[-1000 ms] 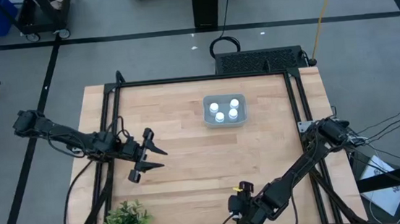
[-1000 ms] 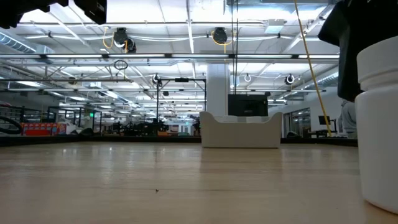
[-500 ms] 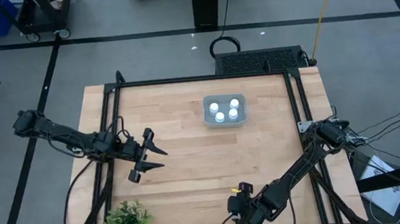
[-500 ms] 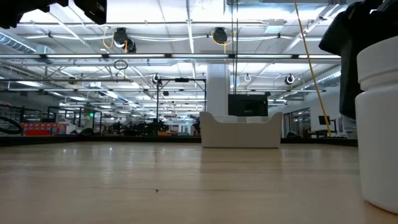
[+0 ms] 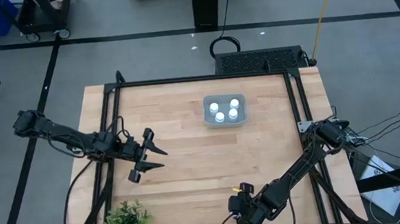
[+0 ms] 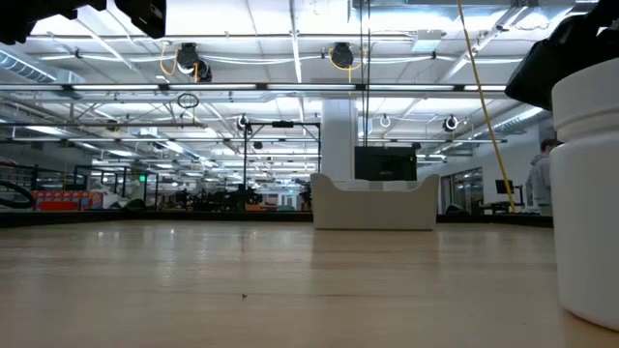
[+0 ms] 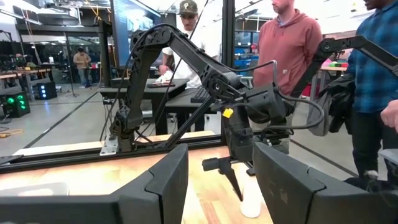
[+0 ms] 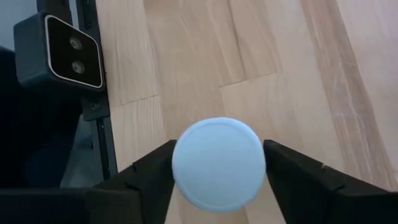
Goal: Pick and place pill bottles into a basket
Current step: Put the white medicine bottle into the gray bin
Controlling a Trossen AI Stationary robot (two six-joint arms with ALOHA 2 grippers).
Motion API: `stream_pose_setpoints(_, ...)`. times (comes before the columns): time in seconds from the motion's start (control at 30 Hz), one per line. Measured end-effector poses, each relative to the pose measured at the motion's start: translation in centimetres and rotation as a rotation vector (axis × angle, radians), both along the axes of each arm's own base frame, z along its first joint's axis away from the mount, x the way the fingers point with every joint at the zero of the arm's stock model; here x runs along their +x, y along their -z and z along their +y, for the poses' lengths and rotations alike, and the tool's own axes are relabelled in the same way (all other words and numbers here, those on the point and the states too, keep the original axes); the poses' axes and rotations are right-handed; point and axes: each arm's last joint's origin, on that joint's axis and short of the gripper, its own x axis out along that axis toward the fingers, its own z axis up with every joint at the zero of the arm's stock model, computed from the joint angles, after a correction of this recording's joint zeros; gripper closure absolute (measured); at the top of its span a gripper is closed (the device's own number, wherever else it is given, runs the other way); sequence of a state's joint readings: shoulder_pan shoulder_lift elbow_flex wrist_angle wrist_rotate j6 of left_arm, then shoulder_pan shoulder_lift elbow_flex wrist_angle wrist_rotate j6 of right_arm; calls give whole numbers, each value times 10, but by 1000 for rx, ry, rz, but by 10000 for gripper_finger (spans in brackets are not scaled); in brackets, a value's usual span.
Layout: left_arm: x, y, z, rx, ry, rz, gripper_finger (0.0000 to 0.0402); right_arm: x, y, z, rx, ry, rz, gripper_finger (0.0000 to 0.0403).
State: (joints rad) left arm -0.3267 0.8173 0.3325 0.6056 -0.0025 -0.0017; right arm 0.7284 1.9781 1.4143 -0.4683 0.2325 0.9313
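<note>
The grey-blue basket (image 5: 207, 121) stands at the table's far middle with several white-capped pill bottles (image 5: 220, 116) upright in it; it also shows in the low view (image 6: 372, 203). One more pill bottle (image 8: 219, 163) stands upright on its base near the table's near edge; it also shows in the low view (image 6: 590, 193) and the left wrist view (image 7: 252, 199). My right gripper (image 5: 242, 192) is above it, open and pointing down, with one finger (image 8: 149, 177) on each side of the cap (image 8: 219, 163); I cannot tell whether they touch. My left gripper (image 5: 153, 158) is open and empty over the table's left part.
A green leafy plant (image 5: 126, 221) sits at the near left corner. A small dark camera box (image 8: 59, 53) is on the table's edge rail close to the bottle. Several people (image 7: 286, 50) stand beyond the table. Bare wood lies between the bottle and the basket.
My right gripper has come down a little over the near bottle. The bottle still stands upright on the table.
</note>
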Motion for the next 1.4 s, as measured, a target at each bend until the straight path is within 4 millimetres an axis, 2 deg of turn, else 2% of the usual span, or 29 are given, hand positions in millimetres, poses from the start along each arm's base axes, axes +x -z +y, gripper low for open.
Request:
stream_pose_setpoints(0.23,0,0,0,0,0,0,215,0,0,0,1,-1,-3,220)
stream_pose_setpoints(0.53,0,0,0,1,0,2,215,5,-9,1,-55,-31,-118,227)
stream_pose_setpoints(0.87,0,0,0,2,0,3,215,0,-51,-8,-268,-28,-358,228)
stream_pose_setpoints(1.13,0,0,0,0,0,4,215,-14,-91,-16,-462,-15,-516,229)
stream_pose_setpoints(1.4,0,0,0,1,-20,2,215,-31,-118,-18,-670,57,-629,229)
